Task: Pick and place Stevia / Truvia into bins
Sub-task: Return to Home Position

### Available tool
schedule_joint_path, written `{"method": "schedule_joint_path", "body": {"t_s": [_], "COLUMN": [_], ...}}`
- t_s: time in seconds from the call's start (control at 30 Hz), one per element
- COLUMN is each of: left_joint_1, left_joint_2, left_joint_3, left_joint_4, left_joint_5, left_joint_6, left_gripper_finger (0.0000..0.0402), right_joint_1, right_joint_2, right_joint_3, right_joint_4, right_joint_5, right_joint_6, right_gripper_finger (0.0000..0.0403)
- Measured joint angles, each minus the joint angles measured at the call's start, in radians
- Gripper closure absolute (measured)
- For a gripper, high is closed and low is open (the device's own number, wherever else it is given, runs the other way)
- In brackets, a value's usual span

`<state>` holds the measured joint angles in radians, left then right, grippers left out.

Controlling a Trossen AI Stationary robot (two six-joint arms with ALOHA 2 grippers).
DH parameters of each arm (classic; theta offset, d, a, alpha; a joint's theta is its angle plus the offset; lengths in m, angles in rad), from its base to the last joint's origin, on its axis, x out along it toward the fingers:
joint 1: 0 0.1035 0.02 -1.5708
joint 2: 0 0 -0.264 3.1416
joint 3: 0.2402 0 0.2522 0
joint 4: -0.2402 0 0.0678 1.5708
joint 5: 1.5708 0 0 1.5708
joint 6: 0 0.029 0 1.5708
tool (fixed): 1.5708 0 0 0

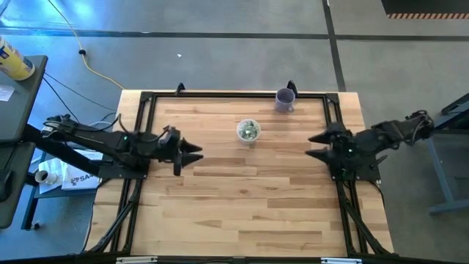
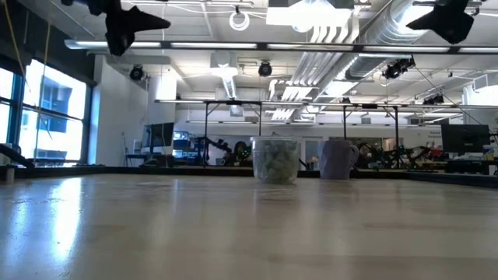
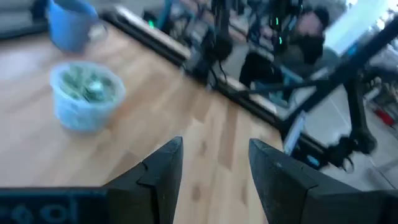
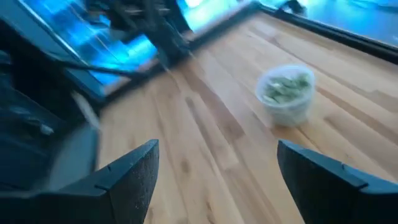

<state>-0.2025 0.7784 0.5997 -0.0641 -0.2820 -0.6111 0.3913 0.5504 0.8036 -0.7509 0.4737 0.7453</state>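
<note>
A small clear plastic cup stands upright on its base on the far middle of the wooden table, filled with pale green and white sweetener packets. It also shows in the low view as the clear cup and in the right wrist view as the cup. No loose packets show on the table. My left gripper hovers high above the table's left side, open and holding nothing. My right gripper hovers high above the right side, open wide and holding nothing. Both point toward the table's middle.
A purple cup stands near the table's far edge, right of the clear cup. A black frame runs around the tabletop. The wide near half of the table is bare wood. The room beyond holds benches and other equipment.
</note>
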Motion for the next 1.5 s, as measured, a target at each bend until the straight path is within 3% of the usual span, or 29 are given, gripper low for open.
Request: {"method": "schedule_joint_path", "body": {"t_s": [0.27,0.4,0.6,0.7,0.9,1.13,1.3,1.5], "left_joint_1": [-0.001,-0.001,-0.001,-0.001,-0.001,0.000,0.000,-0.001], "left_joint_2": [-0.144,-0.157,-0.164,-0.211,-0.429,-0.765,-0.764,-0.749], "left_joint_3": [-0.146,-0.236,-0.405,-0.473,-0.517,-0.516,-0.451,-0.447], "left_joint_4": [0.084,0.229,0.357,0.350,0.274,-0.127,-0.313,-0.389], "left_joint_5": [-0.051,-0.070,-0.062,-0.035,0.061,0.074,0.083,0.084], "left_joint_6": [0.035,0.032,-0.063,-0.128,-0.060,-0.065,0.031,0.031], "left_gripper_finger": [0.0186,0.0186,0.0186,0.0186,0.0186,0.0186,0.0186,0.0186], "right_joint_1": [-0.054,-0.058,-0.066,-0.072,-0.073,-0.073,-0.073,-0.073], "right_joint_2": [-0.398,-0.538,-0.538,-0.549,-0.549,-0.549,-0.537,-0.531], "right_joint_3": [-0.289,-0.461,-0.618,-0.678,-0.721,-0.721,-0.718,-0.718], "right_joint_4": [0.368,0.510,0.544,0.559,0.659,0.641,0.554,0.551], "right_joint_5": [-0.082,-0.148,-0.151,-0.234,-0.377,-0.185,-0.037,-0.019], "right_joint_6": [-0.226,-0.314,-0.226,-0.180,-0.249,-0.343,-0.330,-0.329], "right_gripper_finger": [0.0089,0.0089,0.0089,0.0089,0.0089,0.0089,0.0089,0.0089]}}
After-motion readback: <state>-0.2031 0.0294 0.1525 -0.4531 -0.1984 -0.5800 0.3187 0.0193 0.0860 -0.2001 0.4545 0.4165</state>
